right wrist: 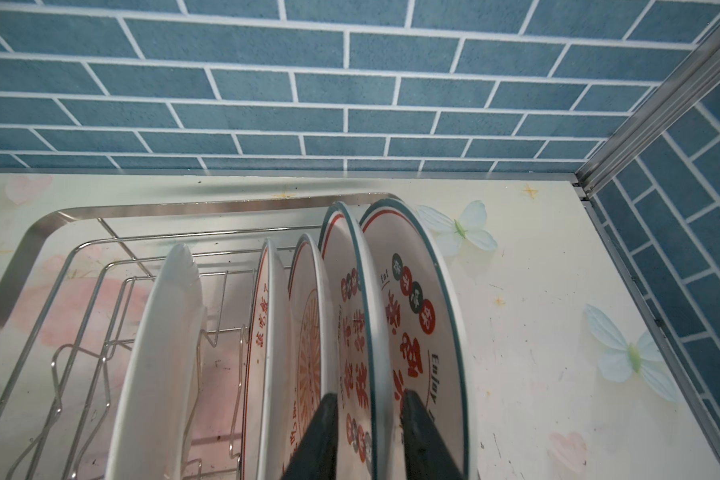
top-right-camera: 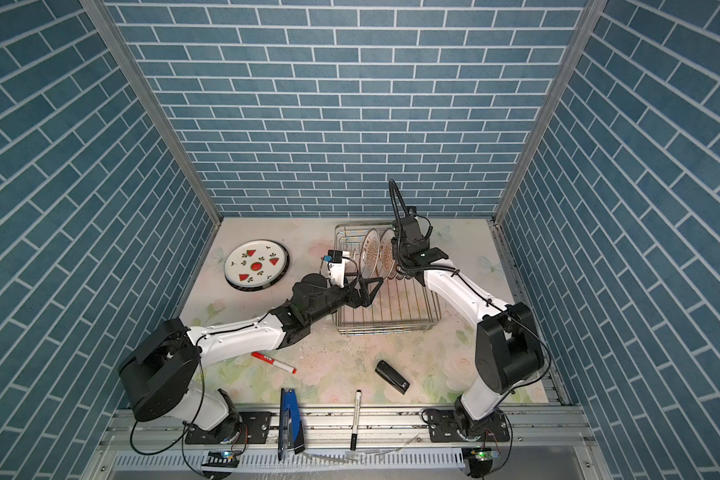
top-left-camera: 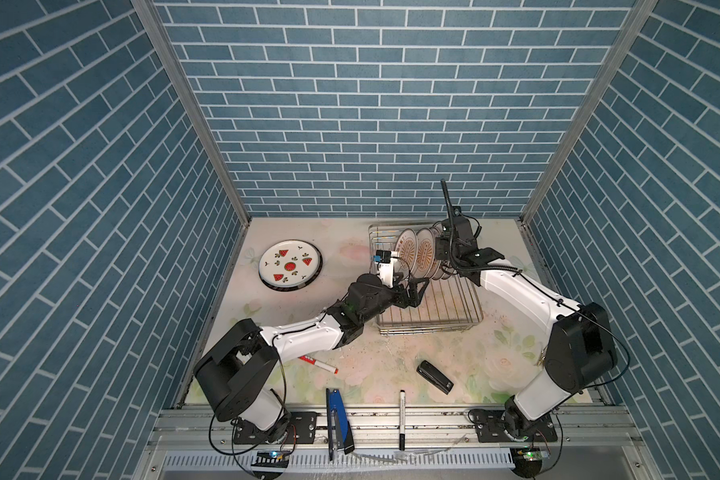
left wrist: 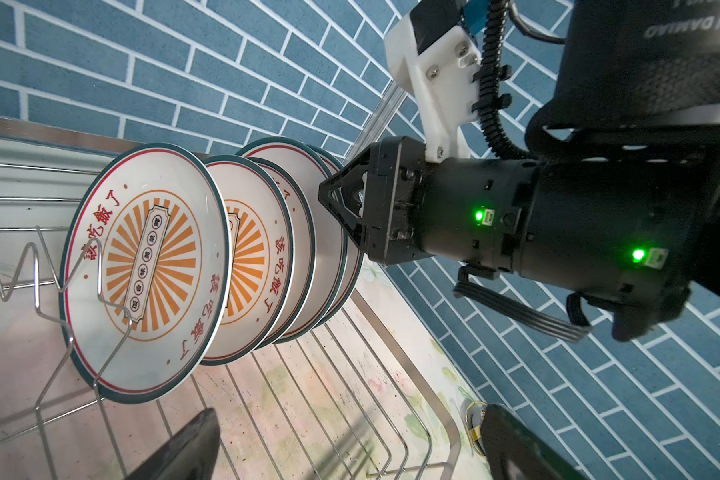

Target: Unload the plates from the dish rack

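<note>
Several plates (top-left-camera: 408,251) stand on edge at the back of the dish rack (top-left-camera: 433,320), orange sunburst prints facing forward (left wrist: 150,266). My right gripper (right wrist: 368,415) comes down from above. Its fingers (right wrist: 325,436) straddle the rim of the second plate from the right-hand end (right wrist: 352,291), and a narrow gap shows on each side of that rim. My left gripper (left wrist: 350,457) hovers wide open over the rack's bare front wires (top-right-camera: 368,286), holding nothing. A watermelon plate (top-left-camera: 289,264) tops a small stack on the table's back left.
A red marker (top-left-camera: 317,363), a black stapler (top-left-camera: 435,376), a black marker (top-left-camera: 402,419) and a blue tool (top-left-camera: 335,419) lie toward the front edge. Blue brick walls close in the back and both sides, near the rack's far end.
</note>
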Controlling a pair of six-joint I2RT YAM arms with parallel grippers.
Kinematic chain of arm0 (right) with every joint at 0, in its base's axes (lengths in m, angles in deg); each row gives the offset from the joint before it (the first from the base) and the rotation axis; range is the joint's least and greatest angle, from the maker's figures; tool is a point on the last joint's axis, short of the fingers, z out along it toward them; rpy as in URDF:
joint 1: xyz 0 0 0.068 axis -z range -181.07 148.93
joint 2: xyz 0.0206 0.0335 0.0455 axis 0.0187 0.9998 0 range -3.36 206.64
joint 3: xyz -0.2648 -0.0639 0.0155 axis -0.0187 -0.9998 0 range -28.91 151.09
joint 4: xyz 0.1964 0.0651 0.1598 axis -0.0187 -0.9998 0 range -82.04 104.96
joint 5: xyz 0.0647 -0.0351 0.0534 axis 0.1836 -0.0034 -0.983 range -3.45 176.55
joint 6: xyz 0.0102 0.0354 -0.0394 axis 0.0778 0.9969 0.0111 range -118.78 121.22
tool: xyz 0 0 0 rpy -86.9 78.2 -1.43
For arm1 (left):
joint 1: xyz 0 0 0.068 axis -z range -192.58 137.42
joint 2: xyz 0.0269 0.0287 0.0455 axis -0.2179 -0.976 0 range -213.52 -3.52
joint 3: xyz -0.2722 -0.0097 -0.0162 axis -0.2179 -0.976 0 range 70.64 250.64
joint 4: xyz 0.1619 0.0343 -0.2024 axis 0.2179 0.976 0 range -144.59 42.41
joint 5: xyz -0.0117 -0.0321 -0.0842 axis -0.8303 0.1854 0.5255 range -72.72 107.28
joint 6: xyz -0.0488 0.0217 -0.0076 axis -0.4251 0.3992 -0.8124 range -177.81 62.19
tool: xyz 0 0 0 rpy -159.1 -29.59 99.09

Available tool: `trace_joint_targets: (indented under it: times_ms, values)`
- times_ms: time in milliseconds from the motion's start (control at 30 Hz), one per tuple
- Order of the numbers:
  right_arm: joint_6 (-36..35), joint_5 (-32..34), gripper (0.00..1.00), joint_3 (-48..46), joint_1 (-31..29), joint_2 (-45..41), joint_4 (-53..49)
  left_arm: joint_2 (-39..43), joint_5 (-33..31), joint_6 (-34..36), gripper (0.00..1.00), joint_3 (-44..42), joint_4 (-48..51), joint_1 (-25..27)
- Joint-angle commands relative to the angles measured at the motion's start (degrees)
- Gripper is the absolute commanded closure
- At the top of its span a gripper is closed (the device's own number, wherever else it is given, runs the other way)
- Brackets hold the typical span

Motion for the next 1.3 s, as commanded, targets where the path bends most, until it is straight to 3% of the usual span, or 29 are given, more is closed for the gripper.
trace_joint_targets:
  times_ms: [0,767,1267]
  values:
    - [0.4,1.5,0.72,3.1,0.3,1.9,0.6,-1.6,-0.1,0.0,0.00,1.1,-0.4,0.2]
    - [1.1,7.9,0.97,2.3,-0.8,3.1,1.6,-0.1,-3.0,-1.2,0.00,-0.6,0.7,-0.7]
    - [-2.8,17.5,1.00,3.4,-5.2,3.3,2.3,-0.2,-2.8,-3.1,0.00,-2.8,-1.4,-2.4]
